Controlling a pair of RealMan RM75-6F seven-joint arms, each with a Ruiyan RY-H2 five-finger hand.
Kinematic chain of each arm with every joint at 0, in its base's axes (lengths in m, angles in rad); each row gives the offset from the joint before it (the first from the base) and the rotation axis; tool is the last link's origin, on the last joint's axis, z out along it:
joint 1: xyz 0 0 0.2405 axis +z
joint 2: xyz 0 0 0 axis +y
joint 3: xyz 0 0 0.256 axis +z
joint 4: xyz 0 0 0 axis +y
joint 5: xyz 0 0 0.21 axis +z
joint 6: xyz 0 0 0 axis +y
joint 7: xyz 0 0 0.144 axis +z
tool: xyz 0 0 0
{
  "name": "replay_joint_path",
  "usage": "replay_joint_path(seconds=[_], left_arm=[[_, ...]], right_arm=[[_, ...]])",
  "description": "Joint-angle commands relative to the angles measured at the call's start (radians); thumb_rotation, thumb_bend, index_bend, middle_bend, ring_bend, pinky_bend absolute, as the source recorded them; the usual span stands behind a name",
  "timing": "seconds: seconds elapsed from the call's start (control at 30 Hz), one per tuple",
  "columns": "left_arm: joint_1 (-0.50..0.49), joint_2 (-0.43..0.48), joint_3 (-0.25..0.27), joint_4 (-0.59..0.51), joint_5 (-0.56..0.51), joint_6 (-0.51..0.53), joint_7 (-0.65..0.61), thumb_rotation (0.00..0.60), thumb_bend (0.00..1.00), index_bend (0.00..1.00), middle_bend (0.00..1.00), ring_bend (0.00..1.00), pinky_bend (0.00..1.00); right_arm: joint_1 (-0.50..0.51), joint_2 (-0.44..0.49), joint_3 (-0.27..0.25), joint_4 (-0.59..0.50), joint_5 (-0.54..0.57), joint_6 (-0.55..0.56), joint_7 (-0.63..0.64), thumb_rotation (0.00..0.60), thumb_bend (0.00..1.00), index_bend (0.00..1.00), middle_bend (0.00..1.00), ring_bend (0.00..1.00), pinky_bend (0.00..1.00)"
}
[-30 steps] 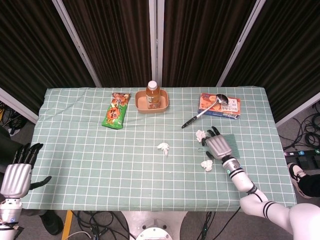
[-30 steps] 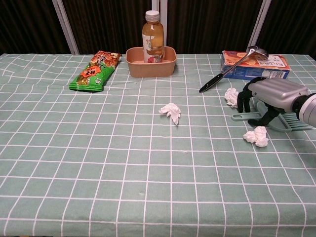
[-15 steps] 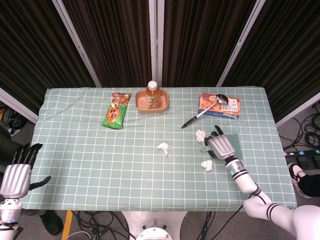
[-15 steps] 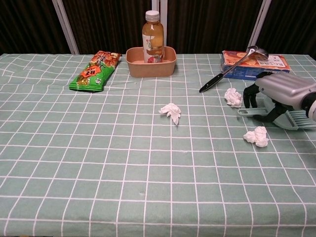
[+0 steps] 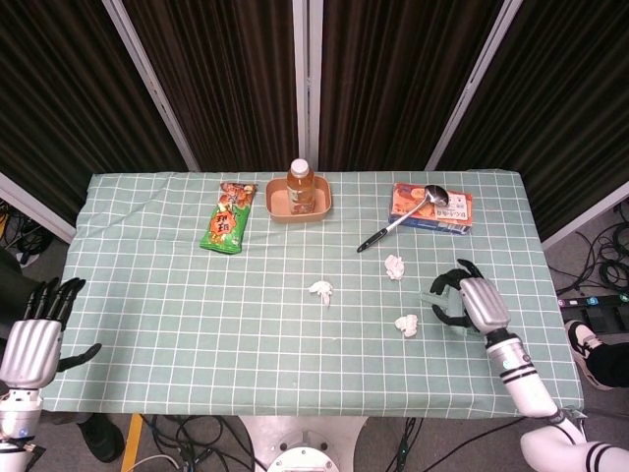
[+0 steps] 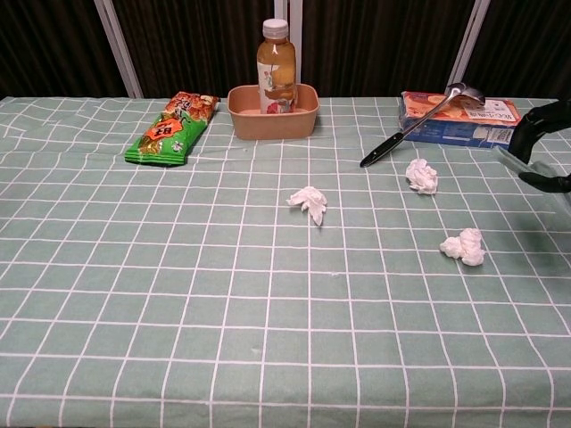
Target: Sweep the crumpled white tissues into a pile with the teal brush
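Observation:
Three crumpled white tissues lie on the green checked cloth: one in the middle (image 5: 320,289) (image 6: 308,201), one further right (image 5: 394,265) (image 6: 421,175), one nearer the front (image 5: 406,324) (image 6: 463,246). My right hand (image 5: 476,300) (image 6: 540,143) holds the teal brush (image 5: 439,288) (image 6: 510,162) above the cloth, right of the two right-hand tissues. Most of the brush is hidden under the hand or cut off by the chest view's edge. My left hand (image 5: 34,334) hangs open off the table's left side, holding nothing.
A green snack bag (image 5: 228,214) lies at the back left. A tan bowl (image 5: 316,207) with a bottle (image 5: 300,182) in it stands at the back centre. A ladle (image 5: 401,221) leans on an orange box (image 5: 442,211) at the back right.
My right hand has closed on the brush, lifted it off the cloth and carried it right and toward the front, away from the tissues. The tissues and my left hand stayed put.

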Motion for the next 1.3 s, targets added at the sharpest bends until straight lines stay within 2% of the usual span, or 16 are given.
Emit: replay_joint_path(seconds=[0.03, 0.2, 0.37, 0.53, 0.7, 0.9, 1.13, 1.3], left_arm=[[0.0, 0.002, -0.001, 0.0, 0.001, 0.001, -0.004, 0.6, 0.01, 0.07, 0.09, 0.0, 0.02], [0.003, 0.003, 0.002, 0.001, 0.01, 0.01, -0.01, 0.6, 0.01, 0.07, 0.09, 0.0, 0.02], [0.011, -0.002, 0.01, 0.012, 0.013, 0.018, -0.022, 0.6, 0.01, 0.07, 0.09, 0.0, 0.02], [0.018, -0.005, 0.01, 0.018, 0.015, 0.031, -0.019, 0.6, 0.01, 0.07, 0.09, 0.0, 0.02], [0.022, -0.003, 0.011, 0.015, 0.022, 0.041, -0.015, 0.6, 0.01, 0.07, 0.09, 0.0, 0.02], [0.022, -0.005, 0.011, 0.017, 0.014, 0.032, -0.012, 0.6, 0.01, 0.07, 0.09, 0.0, 0.02], [0.025, -0.005, 0.011, 0.021, 0.002, 0.024, -0.017, 0.6, 0.01, 0.07, 0.09, 0.0, 0.02], [0.023, -0.002, 0.009, 0.019, -0.002, 0.019, -0.016, 0.6, 0.01, 0.07, 0.09, 0.0, 0.02]], right_arm=[[-0.063, 0.014, -0.024, -0.101, 0.009, 0.017, 0.156, 0.6, 0.33, 0.63, 0.63, 0.29, 0.11], [-0.059, -0.071, -0.008, -0.089, 0.003, 0.02, 0.183, 0.6, 0.33, 0.63, 0.63, 0.29, 0.11], [-0.032, -0.165, 0.015, -0.054, -0.019, 0.029, 0.124, 0.6, 0.33, 0.63, 0.61, 0.3, 0.11], [0.019, -0.272, 0.07, -0.006, 0.0, 0.011, 0.064, 0.6, 0.33, 0.63, 0.61, 0.3, 0.11], [0.098, -0.387, 0.148, 0.072, 0.03, -0.023, 0.012, 0.6, 0.33, 0.63, 0.61, 0.3, 0.11], [0.19, -0.498, 0.212, 0.174, 0.066, -0.083, 0.014, 0.6, 0.33, 0.63, 0.61, 0.3, 0.11], [0.265, -0.608, 0.242, 0.312, 0.055, -0.1, 0.08, 0.6, 0.33, 0.63, 0.6, 0.3, 0.11], [0.286, -0.616, 0.233, 0.338, 0.022, -0.089, 0.128, 0.6, 0.33, 0.63, 0.61, 0.3, 0.11]])
